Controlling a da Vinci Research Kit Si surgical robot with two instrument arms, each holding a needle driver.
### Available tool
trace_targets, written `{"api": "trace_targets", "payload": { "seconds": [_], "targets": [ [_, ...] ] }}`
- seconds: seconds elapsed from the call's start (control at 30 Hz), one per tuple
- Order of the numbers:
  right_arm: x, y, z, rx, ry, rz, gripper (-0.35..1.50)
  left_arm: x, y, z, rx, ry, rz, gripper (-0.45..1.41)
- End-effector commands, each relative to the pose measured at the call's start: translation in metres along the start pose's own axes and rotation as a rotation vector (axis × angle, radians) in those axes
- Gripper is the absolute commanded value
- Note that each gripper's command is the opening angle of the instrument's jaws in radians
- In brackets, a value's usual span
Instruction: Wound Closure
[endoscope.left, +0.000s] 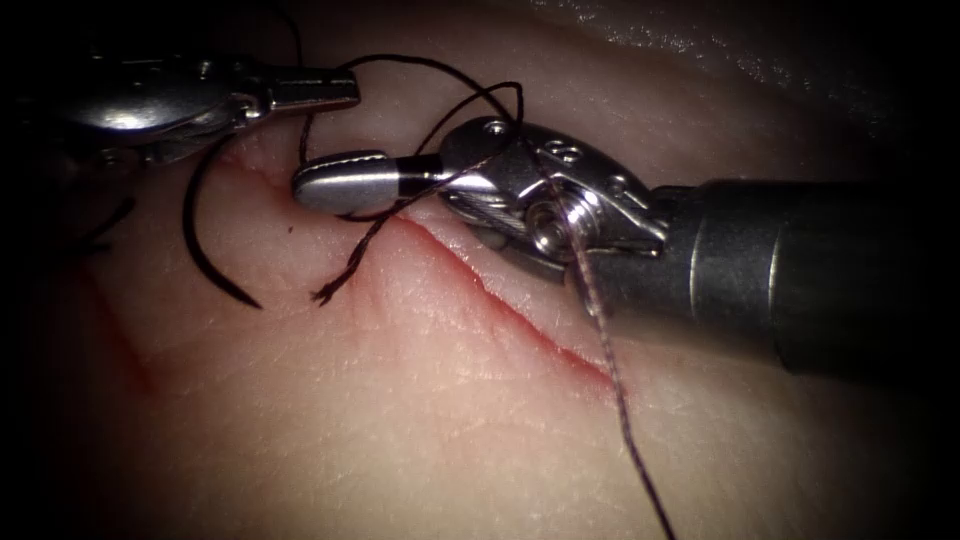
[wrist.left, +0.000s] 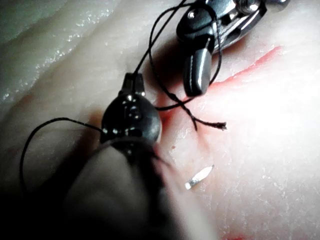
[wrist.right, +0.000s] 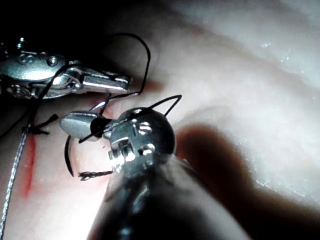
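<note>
The cut (endoscope.left: 500, 305) runs as a red line across the tissue (endoscope.left: 420, 420). My left tool (endoscope.left: 312, 90) is at the cut's upper end, its jaws shut on the dark thread (endoscope.left: 420, 62). From there the thread arcs over and winds around my right tool (endoscope.left: 335, 182), whose jaws are shut with nothing seen between them. The thread's short frayed end (endoscope.left: 322, 294) lies on the skin left of the cut. The curved needle (endoscope.left: 195, 235) is left of the cut, out of the tissue, in neither tool's jaws. Its upper end runs under the left tool's body. Its tip (wrist.left: 200, 175) is bare.
A long strand of thread (endoscope.left: 625, 410) runs from the right tool's wrist toward the near edge. A faint red streak (endoscope.left: 120, 345) marks the tissue far left of the cut. The right tool's thick shaft (endoscope.left: 820, 275) covers the right side.
</note>
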Motion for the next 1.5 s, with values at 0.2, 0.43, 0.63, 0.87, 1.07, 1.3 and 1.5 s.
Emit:
{"api": "trace_targets", "payload": {
  "seconds": [0.2, 0.43, 0.63, 0.87, 1.07, 1.3, 1.5],
  "targets": [
    [-0.0008, 0.0001, 0.0023, 0.097, -0.199, -0.048, -0.35, 0.0005, -0.0010, 0.0012, -0.001, -0.001, -0.006, -0.45],
    [-0.0008, 0.0000, 0.0022, 0.144, -0.402, -0.183, -0.15, 0.0025, -0.0018, 0.0005, -0.008, 0.015, 0.003, -0.45],
    [-0.0008, 0.0000, 0.0023, 0.159, -0.541, -0.271, 0.51, 0.0038, -0.0018, -0.0002, -0.006, 0.022, 0.010, -0.45],
    [-0.0009, 0.0001, 0.0032, 0.141, -0.645, -0.361, 0.93, 0.0035, -0.0016, -0.0001, -0.002, 0.024, 0.013, -0.45],
    [-0.0012, 0.0003, 0.0049, 0.121, -0.711, -0.469, 0.91, 0.0034, -0.0013, -0.0002, 0.000, 0.023, 0.012, -0.45],
    [-0.0012, 0.0002, 0.0048, 0.110, -0.769, -0.540, 0.86, 0.0033, -0.0009, -0.0004, 0.006, 0.023, 0.010, -0.45],
    [-0.0010, -0.0002, 0.0047, 0.115, -0.765, -0.551, 0.39, 0.0033, -0.0007, -0.0004, 0.004, 0.023, 0.010, -0.45]
  ]
}}
